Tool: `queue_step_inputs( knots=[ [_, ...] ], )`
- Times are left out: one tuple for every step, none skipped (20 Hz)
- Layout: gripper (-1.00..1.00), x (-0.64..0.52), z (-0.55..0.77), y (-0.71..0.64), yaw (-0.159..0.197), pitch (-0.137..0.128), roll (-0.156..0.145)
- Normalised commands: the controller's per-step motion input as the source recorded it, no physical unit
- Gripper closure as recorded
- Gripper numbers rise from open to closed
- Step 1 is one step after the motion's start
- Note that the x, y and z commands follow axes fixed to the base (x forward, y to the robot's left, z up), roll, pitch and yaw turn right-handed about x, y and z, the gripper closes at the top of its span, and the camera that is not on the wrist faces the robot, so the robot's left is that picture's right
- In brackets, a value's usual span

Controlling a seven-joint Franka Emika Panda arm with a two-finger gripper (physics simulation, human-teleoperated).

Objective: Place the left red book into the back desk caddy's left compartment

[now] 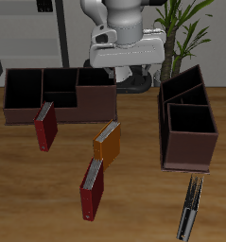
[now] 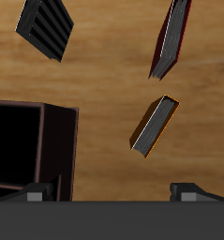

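Observation:
The left red book (image 1: 92, 189) (image 2: 170, 37) lies just in front of the back desk caddy, dark red with a pale page edge, a little farther back than the orange book (image 1: 107, 142) (image 2: 153, 127). A second red book (image 1: 45, 126) lies nearer the front than the orange book. The back desk caddy (image 1: 60, 115) is a long low dark brown box. Its left compartment (image 1: 22, 92) is black inside with nothing in it. My gripper (image 1: 133, 81) (image 2: 113, 193) hangs high near the table's back, far from the left red book. It is open and holds nothing.
A narrower dark brown caddy (image 1: 188, 142) (image 2: 70, 141) with tall slanted sides stands beside the orange book. A black ribbed object (image 1: 188, 210) (image 2: 46, 28) lies near the front edge. A potted plant (image 1: 185, 28) stands behind the table.

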Motion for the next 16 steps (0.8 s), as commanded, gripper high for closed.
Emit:
queue_step_inputs(
  knots=[
    [-1.00,0.06,0.00,0.03,0.000,0.000,0.000],
    [-1.00,0.13,0.12,-0.23,-0.051,-0.045,-0.190],
    [-1.00,0.15,0.02,0.05,-0.032,0.039,0.050],
    [-1.00,0.06,0.01,0.04,0.019,0.003,0.012],
    [-1.00,0.04,0.14,-0.11,0.027,-0.057,-0.071],
    [-1.00,0.11,0.05,0.04,0.037,-0.010,-0.014],
    [-1.00,0.19,0.10,-0.09,0.036,-0.028,-0.095],
    [-1.00,0.25,0.10,-0.13,0.112,-0.070,-0.155],
    [-1.00,0.28,0.08,-0.15,-0.037,-0.002,-0.068],
    [-1.00,0.27,0.04,-0.11,-0.076,0.045,-0.015],
    [-1.00,0.29,0.06,-0.14,-0.007,-0.026,-0.056],
    [-1.00,0.00,0.00,0.00,0.000,0.000,0.000],
    [-1.00,0.59,0.14,-0.24,-0.074,-0.034,-0.054],
    [-1.00,0.38,0.03,-0.27,-0.068,0.016,-0.057],
    [-1.00,0.37,0.03,-0.16,-0.030,-0.036,-0.072],
    [-1.00,0.43,-0.04,-0.15,-0.007,-0.001,-0.014]
  ],
)
